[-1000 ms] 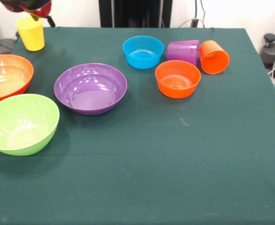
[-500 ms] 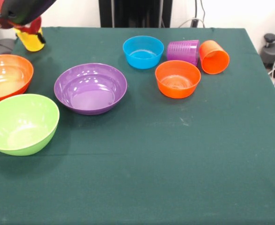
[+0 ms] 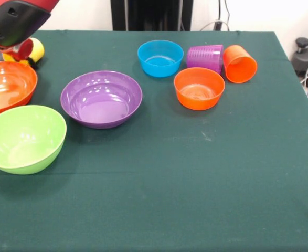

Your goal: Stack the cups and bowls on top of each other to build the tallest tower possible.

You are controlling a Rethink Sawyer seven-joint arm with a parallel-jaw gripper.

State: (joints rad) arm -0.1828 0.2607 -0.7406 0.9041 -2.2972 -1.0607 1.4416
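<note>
Green cloth covered the table (image 3: 195, 184). At the upper left of the frame the arm (image 3: 14, 18) hid most of the yellow cup (image 3: 36, 48); we could not tell the gripper's state. We judged the cup was being tipped onto its side and next needed a base, perhaps the large orange bowl (image 3: 7, 86) just below it. At upper right lay the purple cup (image 3: 205, 56) and orange cup (image 3: 240, 64), still unstacked.
</note>
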